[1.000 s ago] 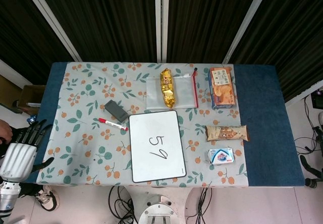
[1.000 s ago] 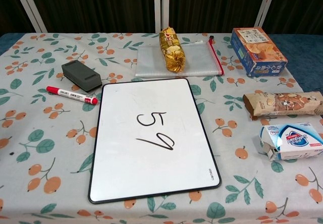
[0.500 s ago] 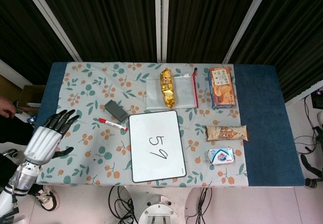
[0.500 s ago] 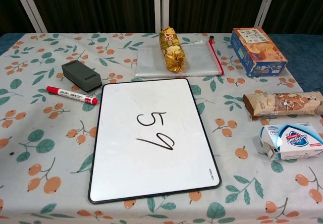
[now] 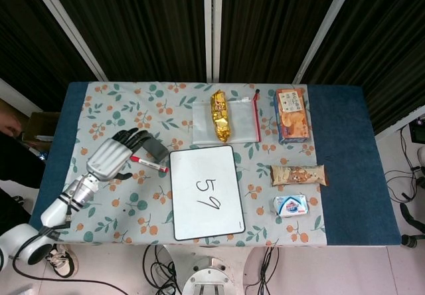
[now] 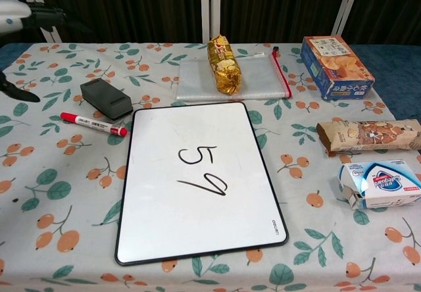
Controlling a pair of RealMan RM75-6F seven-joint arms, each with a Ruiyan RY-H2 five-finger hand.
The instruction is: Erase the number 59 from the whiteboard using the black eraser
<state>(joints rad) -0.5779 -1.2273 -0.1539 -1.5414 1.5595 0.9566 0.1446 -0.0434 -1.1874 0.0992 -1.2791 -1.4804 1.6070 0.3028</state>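
Observation:
The whiteboard [image 5: 206, 192] [image 6: 197, 177] lies flat near the table's front edge with "59" [image 5: 208, 193] [image 6: 202, 169] written on it in black. The black eraser [image 5: 155, 145] [image 6: 106, 98] lies just beyond the board's far-left corner. My left hand [image 5: 113, 155] [image 6: 20, 22] hovers over the table just left of the eraser, fingers spread and holding nothing; its fingertips reach over the eraser's left end. The chest view catches only its edge at the top left. My right hand appears in neither view.
A red marker [image 5: 148, 163] [image 6: 93, 124] lies between eraser and board. Beyond the board sits a clear zip pouch [image 5: 226, 123] with a gold snack pack [image 5: 220, 115]. On the right are a cracker box [image 5: 291, 114], a biscuit packet [image 5: 299, 174] and a soap box [image 5: 291, 205].
My left hand has swept from off the table's left edge up and right across the cloth, arriving beside the eraser. The objects on the table have not moved.

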